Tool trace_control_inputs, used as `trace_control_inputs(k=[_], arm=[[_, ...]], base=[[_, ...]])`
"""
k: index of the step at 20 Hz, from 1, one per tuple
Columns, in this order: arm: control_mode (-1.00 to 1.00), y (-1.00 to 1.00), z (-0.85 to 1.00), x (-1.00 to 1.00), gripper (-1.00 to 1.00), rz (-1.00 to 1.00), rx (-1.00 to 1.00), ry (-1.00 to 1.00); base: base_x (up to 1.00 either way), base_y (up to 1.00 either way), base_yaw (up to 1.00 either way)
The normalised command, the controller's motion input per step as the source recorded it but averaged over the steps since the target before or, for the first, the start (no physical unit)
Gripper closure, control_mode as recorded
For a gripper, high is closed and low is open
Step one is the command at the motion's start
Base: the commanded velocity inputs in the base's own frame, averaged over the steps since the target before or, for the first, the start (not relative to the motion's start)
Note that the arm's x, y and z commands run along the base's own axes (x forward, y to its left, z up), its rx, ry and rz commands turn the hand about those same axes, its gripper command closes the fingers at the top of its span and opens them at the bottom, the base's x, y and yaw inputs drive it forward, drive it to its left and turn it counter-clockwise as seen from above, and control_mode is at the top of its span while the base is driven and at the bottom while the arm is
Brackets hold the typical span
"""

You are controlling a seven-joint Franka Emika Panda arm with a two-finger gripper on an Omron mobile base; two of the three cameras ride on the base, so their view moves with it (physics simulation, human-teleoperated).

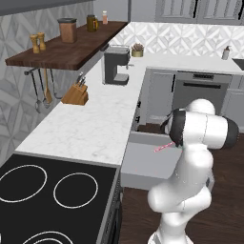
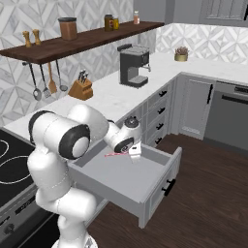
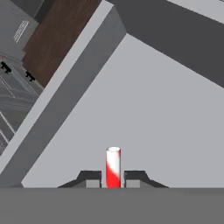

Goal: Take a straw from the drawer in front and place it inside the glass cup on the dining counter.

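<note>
Above the open drawer at centre frame, the gripper pinches the straw between nearly closed jaws, holding it clear of the drawer's pale floor. With so slim a hold, a quick swing toward the dining counter could let the straw twist or slip free.

At frame centre, the white arm's pincer grips a thin red-pink striped straw above the pulled-out wide grey drawer.
</note>
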Motion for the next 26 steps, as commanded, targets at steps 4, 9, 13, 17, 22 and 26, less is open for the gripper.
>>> trace_control_inputs(k=[4,9,13,17,22,26], arm=[[-1.0,0.0,1.0,-0.42,1.0,0.14,-0.13,-0.07],[-1.0,0.0,1.0,-0.46,1.0,0.16,-0.23,-0.01],[-1.0,0.0,1.0,-0.46,1.0,0.16,-0.25,0.0],[-1.0,0.0,1.0,-0.47,1.0,0.15,-0.21,0.01],[-1.0,0.05,1.0,-0.51,1.0,0.19,-0.08,0.13],[-1.0,0.24,1.0,-0.45,1.0,0.22,-0.04,0.19]], base=[[0.0,0.0,0.0],[0.0,0.0,0.0],[0.0,0.0,0.0],[0.0,0.0,0.0],[0.0,0.0,0.0],[0.0,0.0,0.0]])
